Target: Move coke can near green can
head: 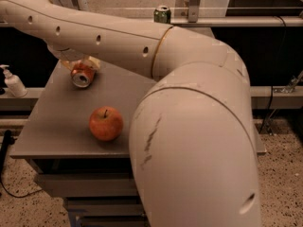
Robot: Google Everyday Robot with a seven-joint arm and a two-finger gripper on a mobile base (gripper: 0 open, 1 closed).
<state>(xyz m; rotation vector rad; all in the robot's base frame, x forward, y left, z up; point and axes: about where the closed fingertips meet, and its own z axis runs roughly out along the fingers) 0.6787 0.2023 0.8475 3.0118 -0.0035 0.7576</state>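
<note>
The robot's big cream arm (199,126) is filling most of the view, sweeping in from the lower right and reaching across to the upper left. It is blocking the whole right side of the grey table (52,126), so nothing there can be seen.

The gripper (81,64) is sitting at the far left part of the table, tucked under the forearm and showing only as a few pale pieces. It is pressing in right above the coke can (83,76). Whether it is parted or clamped around the can cannot be told, since the arm is covering it.

The coke can is lying tilted on the tabletop with its silver end facing the camera. Its upper part is disappearing beneath the gripper, and its lettering is too hidden to read.

The green can (162,14) is standing upright far behind, just in front of a pale rail (246,21), beside a metal post (193,4) and well apart from the coke can. Its base is being cut off by the arm.

A red apple (106,123) is resting near the table's front edge, close to the arm. A white pump bottle (13,82) is standing off the table's left side.
</note>
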